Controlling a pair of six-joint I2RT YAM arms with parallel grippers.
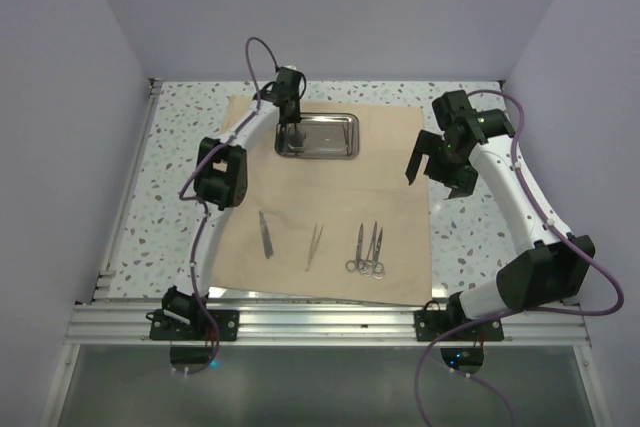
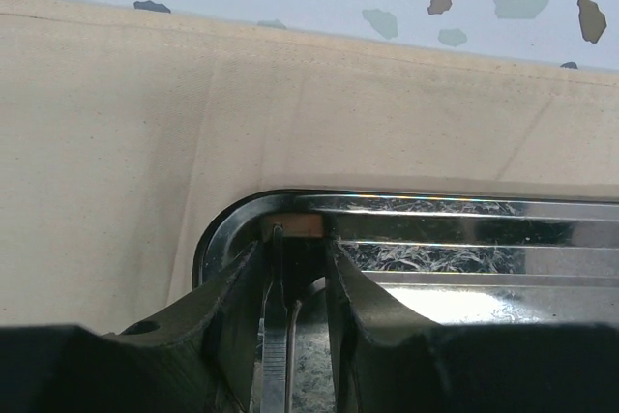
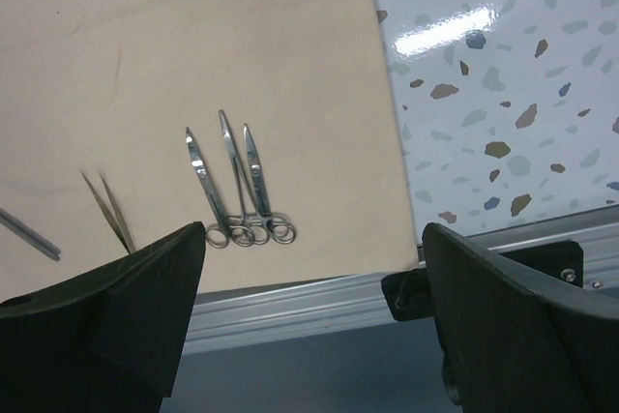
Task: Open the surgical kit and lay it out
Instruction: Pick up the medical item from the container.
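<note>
Kit cloth (image 1: 330,197) lies spread on the table (image 1: 470,237), tray (image 1: 330,137) at its far end. Left end effector (image 2: 295,249) straddles a thin tool (image 2: 276,336) in the tray, grip unclear; I'd pinch squarely, then lift straight. Right end effector (image 3: 314,239) gapes empty

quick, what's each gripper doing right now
left gripper: partly open, straddling a thin steel tool in the tray, not clamped yet
right gripper: wide open, empty
</note>
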